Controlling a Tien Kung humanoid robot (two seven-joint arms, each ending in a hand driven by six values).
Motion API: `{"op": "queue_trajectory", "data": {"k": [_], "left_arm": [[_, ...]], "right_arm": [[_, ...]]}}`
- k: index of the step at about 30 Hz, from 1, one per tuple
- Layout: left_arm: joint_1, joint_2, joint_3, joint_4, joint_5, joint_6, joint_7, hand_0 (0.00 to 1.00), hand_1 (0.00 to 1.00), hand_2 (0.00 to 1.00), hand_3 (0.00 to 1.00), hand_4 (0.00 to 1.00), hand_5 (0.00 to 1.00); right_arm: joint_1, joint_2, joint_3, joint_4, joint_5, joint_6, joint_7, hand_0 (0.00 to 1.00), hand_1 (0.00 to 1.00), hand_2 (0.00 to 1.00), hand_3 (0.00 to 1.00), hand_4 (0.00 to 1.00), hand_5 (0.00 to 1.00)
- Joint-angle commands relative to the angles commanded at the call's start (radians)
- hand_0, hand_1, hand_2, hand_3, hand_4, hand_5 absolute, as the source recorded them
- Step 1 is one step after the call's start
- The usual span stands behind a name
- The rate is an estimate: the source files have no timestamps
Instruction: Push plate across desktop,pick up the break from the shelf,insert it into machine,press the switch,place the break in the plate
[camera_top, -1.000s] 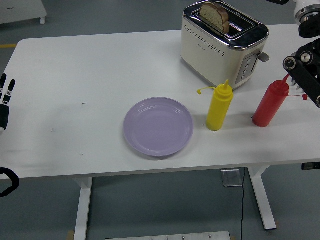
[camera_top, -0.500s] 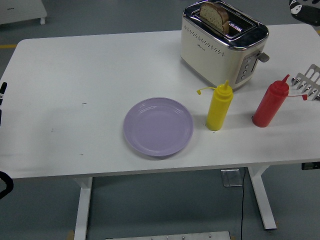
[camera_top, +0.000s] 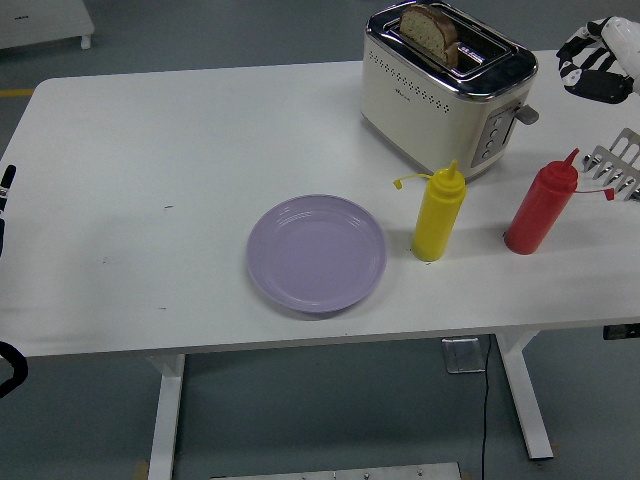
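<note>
Bread (camera_top: 431, 31) stands upright in the near slot of the cream toaster (camera_top: 443, 92), its crust poking above the chrome top. The toaster sits at the far right of the white table (camera_top: 150, 150), its switch lever (camera_top: 527, 114) on the side facing right. Well to the right of the slice, at the picture's upper right edge, part of the right hand (camera_top: 598, 62) shows as a white and black shape above the table, apart from the toaster; whether its fingers are spread or curled cannot be told. A purple plate (camera_top: 316, 253) lies near the table's front middle, empty. Just to its right stands a yellow squeeze bottle (camera_top: 439, 214), then a red squeeze bottle (camera_top: 540, 206). A metal rack (camera_top: 620, 165) shows at the right edge beside the red bottle. Only a sliver of the left hand (camera_top: 5, 200) shows at the left edge, its state unclear.
</note>
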Motion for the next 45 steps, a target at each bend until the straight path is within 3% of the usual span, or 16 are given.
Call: {"op": "queue_trajectory", "data": {"k": [14, 15, 32, 33, 45], "left_arm": [[0.003, -0.001, -0.006, 0.0, 0.0, 0.0, 0.0, 0.831, 0.871, 0.929, 0.798, 0.63, 0.998], [0.002, -0.001, -0.006, 0.0, 0.0, 0.0, 0.0, 0.83, 0.87, 0.929, 0.799, 0.631, 0.998], [0.001, -0.002, -0.007, 0.0, 0.0, 0.0, 0.0, 0.83, 0.87, 0.929, 0.8, 0.63, 0.998], [0.001, -0.002, -0.007, 0.001, 0.0, 0.0, 0.0, 0.83, 0.87, 0.929, 0.8, 0.63, 0.998], [-0.001, -0.002, -0.008, 0.002, 0.0, -0.001, 0.001, 0.83, 0.869, 0.93, 0.801, 0.631, 0.998]], "right_arm": [[0.017, 0.008, -0.052, -0.042, 0.026, 0.036, 0.02, 0.505, 0.56, 0.622, 0.56, 0.341, 0.435], [0.02, 0.01, -0.057, -0.046, 0.027, 0.038, 0.02, 0.503, 0.557, 0.612, 0.551, 0.301, 0.437], [0.052, 0.042, -0.129, -0.104, 0.032, 0.046, 0.025, 0.503, 0.555, 0.604, 0.547, 0.299, 0.429], [0.054, 0.043, -0.132, -0.106, 0.033, 0.047, 0.026, 0.501, 0.555, 0.601, 0.545, 0.263, 0.403], [0.06, 0.048, -0.15, -0.115, 0.032, 0.054, 0.028, 0.498, 0.551, 0.594, 0.541, 0.233, 0.396]]}}
